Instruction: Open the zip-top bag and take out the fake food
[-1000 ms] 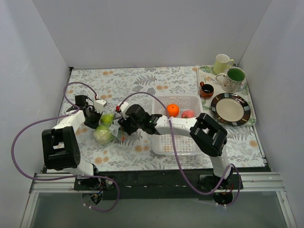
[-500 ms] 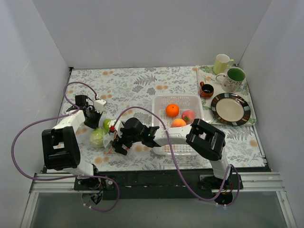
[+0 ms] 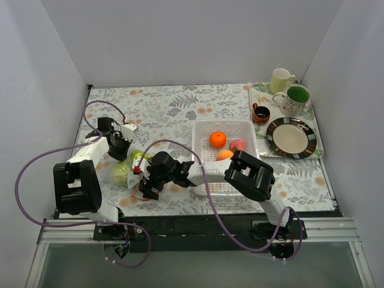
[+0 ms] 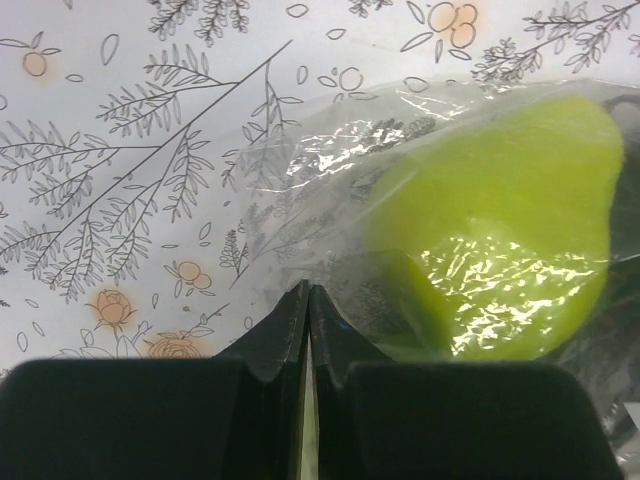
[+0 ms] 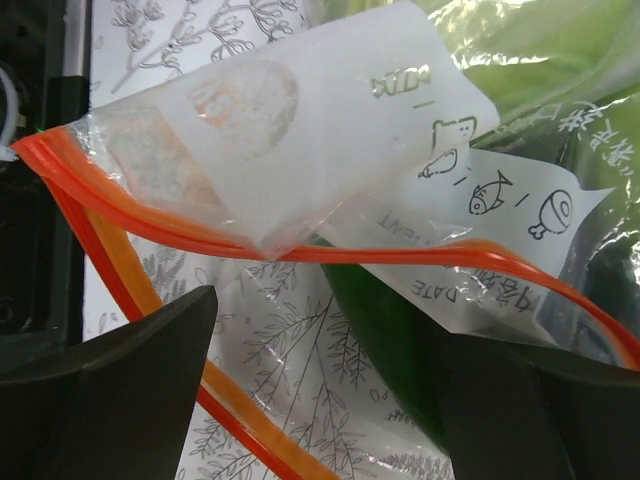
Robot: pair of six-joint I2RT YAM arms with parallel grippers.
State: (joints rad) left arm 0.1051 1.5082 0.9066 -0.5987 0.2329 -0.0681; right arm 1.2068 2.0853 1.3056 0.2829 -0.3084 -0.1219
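Observation:
The zip-top bag (image 3: 128,175) lies at the left on the floral cloth, with two light green round pieces (image 3: 122,172) inside. My left gripper (image 3: 120,149) is shut on the bag's far end; in its wrist view the closed fingertips (image 4: 308,292) pinch the clear film beside a light green fruit (image 4: 500,240). My right gripper (image 3: 143,185) is open at the bag's near end. In its wrist view the open jaws (image 5: 330,350) straddle the gaping mouth, with the red-orange zip strip (image 5: 400,255) above and a dark green long piece (image 5: 395,340) just inside.
A white perforated basket (image 3: 207,180) stands right of the bag and holds an orange (image 3: 218,139), a peach-red fruit (image 3: 238,144) and another orange piece (image 3: 224,155). A tray at the back right carries cups (image 3: 291,99) and a striped plate (image 3: 291,137).
My right gripper has moved left and toward the near edge, from beside the basket to the bag's mouth. The third piece in the basket is now uncovered. The left gripper stayed almost in place.

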